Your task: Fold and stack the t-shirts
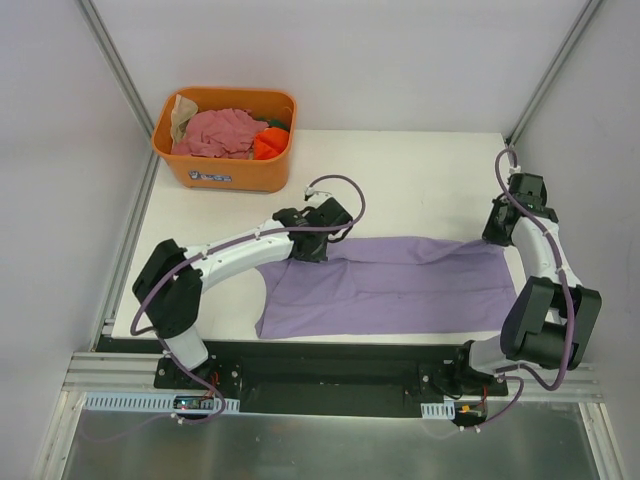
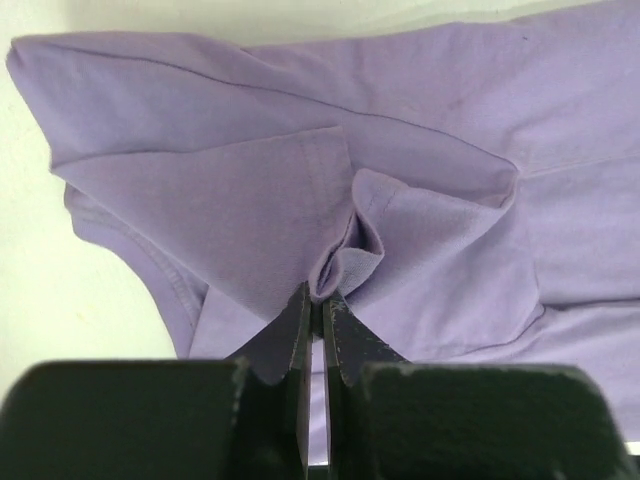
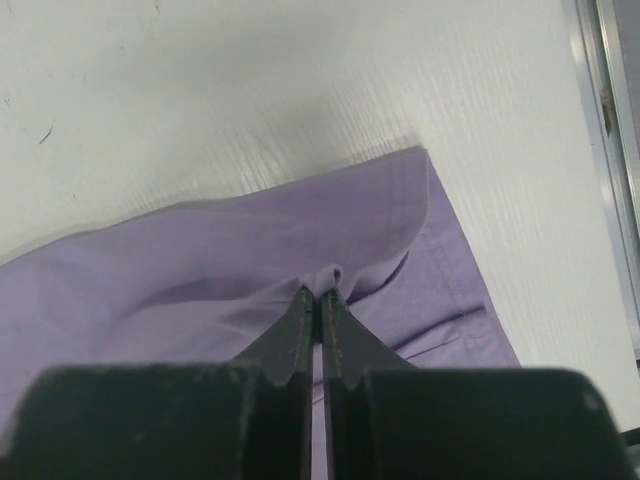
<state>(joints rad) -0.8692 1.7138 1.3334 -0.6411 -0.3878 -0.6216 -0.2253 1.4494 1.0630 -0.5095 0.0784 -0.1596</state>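
Purple t-shirt [image 1: 400, 285] lies flat from centre to 3 o'clock, its 12 o'clock edge clenched in both left gripper [image 2: 320, 297] and right gripper [image 3: 320, 293], mid-fold; next, I'd judge, draw that edge evenly toward 6 o'clock.

Lavender t-shirt [image 1: 390, 285], laid flat, rumpled at both ends — pink t-shirt [image 1: 215, 132], orange t-shirt [image 1: 268, 146], beige t-shirt [image 1: 182, 115] heaped together

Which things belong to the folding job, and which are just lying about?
Job: large lavender-purple cloth t-shirt, pinched by left end effector and right end effector; crumpled dusty-pink cloth shirt; orange cloth shirt; beige cloth shirt.
Just lying about: orange plastic tub holding those three; white table.
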